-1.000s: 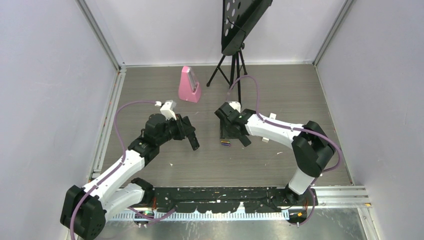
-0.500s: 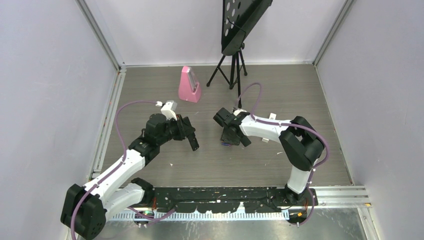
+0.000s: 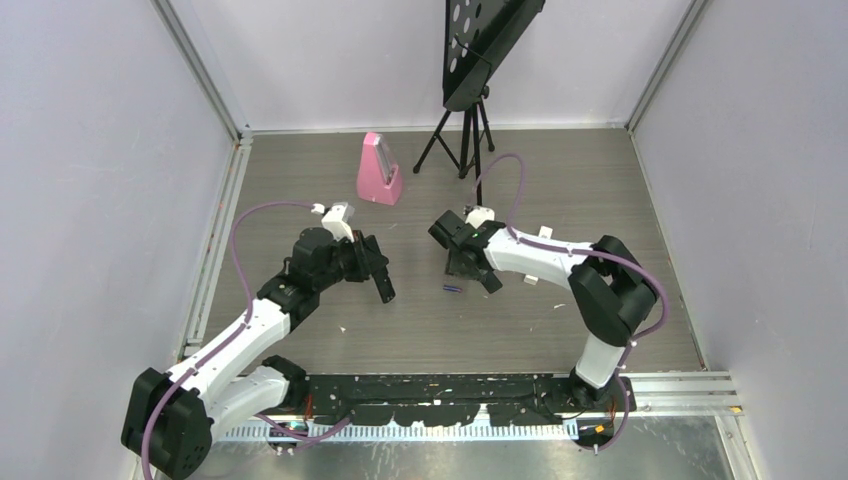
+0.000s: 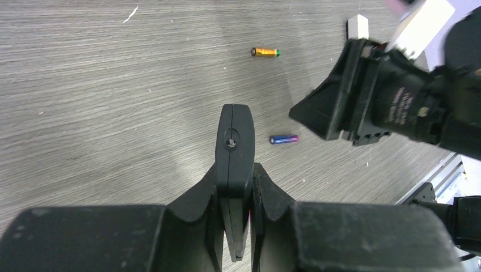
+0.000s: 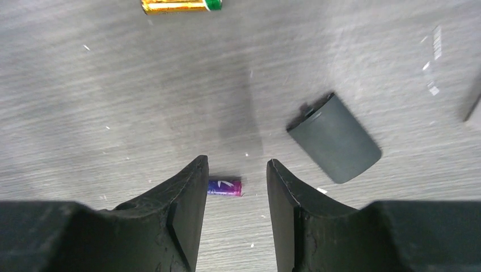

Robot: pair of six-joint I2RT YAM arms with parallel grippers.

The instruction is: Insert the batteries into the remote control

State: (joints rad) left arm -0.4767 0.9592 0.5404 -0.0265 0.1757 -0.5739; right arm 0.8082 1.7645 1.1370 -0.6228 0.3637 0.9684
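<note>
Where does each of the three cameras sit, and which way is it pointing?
Top external: above and behind, looking down on the table; left arm and right arm show.
Left wrist: on its arm, facing down along the remote control clamped in its jaws.
Right wrist: looking down between its open jaws at the purple battery.
Shared: both wrist views show the purple battery and the gold battery.

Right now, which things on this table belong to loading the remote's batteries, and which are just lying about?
For the job:
remote control
purple battery
gold battery
back cover

Just lying about:
pink metronome
music stand
</note>
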